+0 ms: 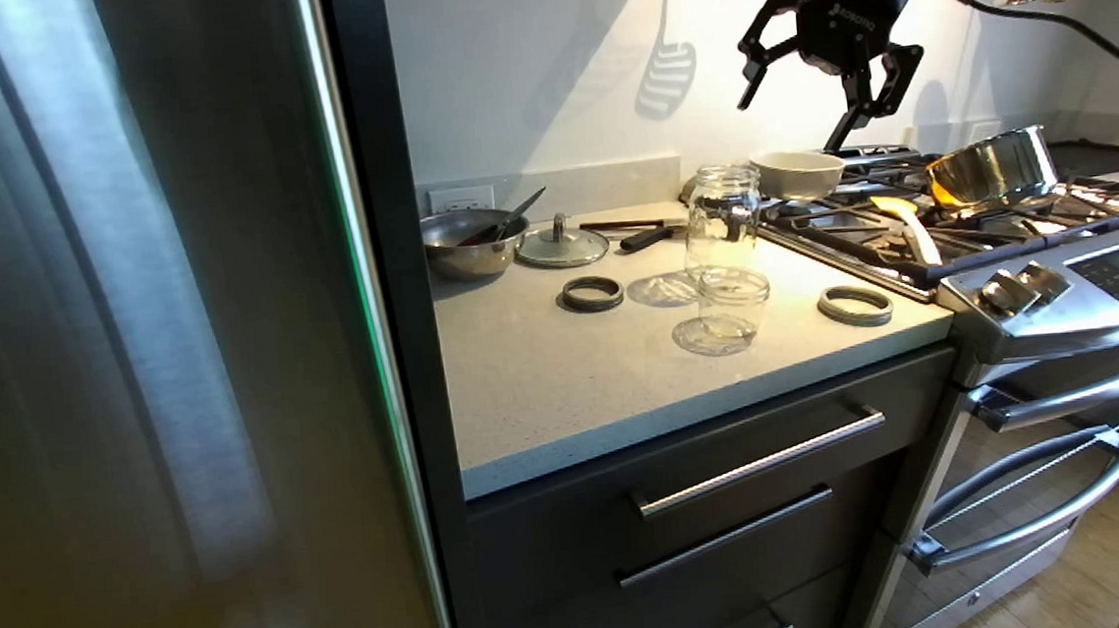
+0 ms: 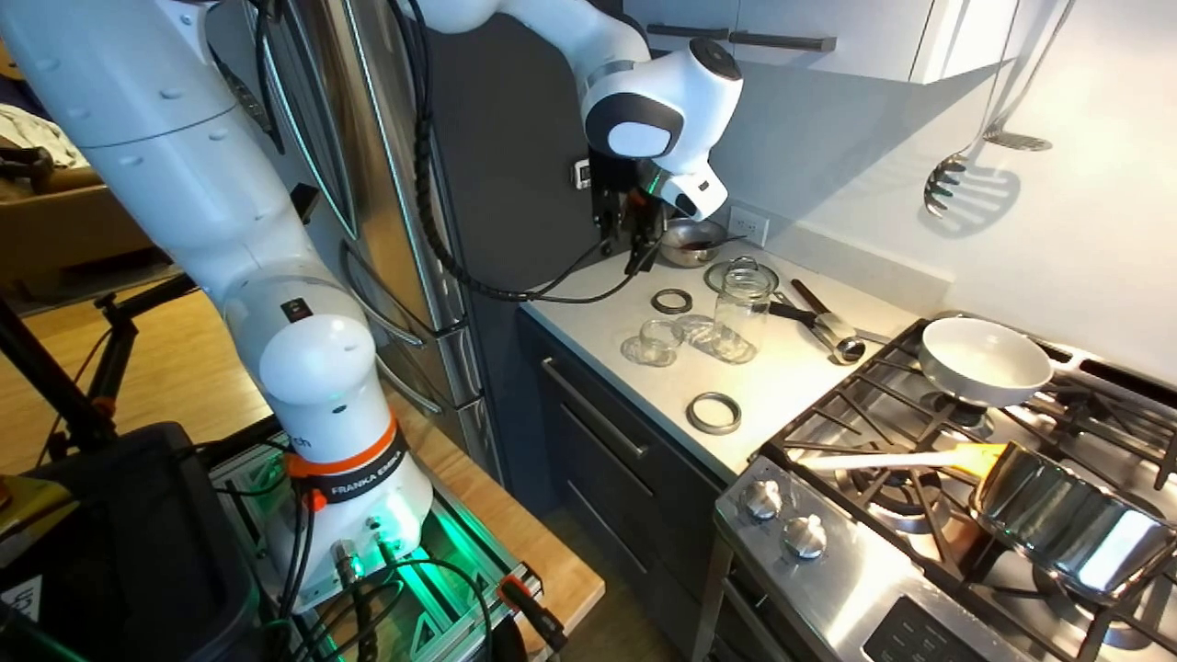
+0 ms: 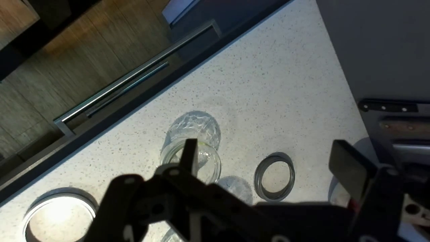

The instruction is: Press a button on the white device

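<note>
A small white box with a dark face, possibly the white device (image 2: 581, 174), is on the dark side panel in an exterior view, close to the gripper in the picture. Its buttons are too small to make out. It does not show in the wrist view. My gripper (image 1: 790, 125) is open and empty, pointing down high above the counter; it also shows in an exterior view (image 2: 621, 257), partly hidden by the arm's wrist. In the wrist view the fingers (image 3: 267, 156) stand wide apart with the counter, a dark ring and part of the short glass jar below between them.
The counter (image 1: 545, 394) holds a tall glass jar (image 2: 741, 308), a short jar (image 1: 732, 304), dark rings (image 3: 274, 177), a metal bowl (image 1: 476, 246), a glass lid (image 1: 563, 245) and utensils. Knives (image 3: 389, 106) hang on the dark panel. A white bowl (image 2: 984, 359) and tilted pot (image 2: 1071, 524) are on the stove.
</note>
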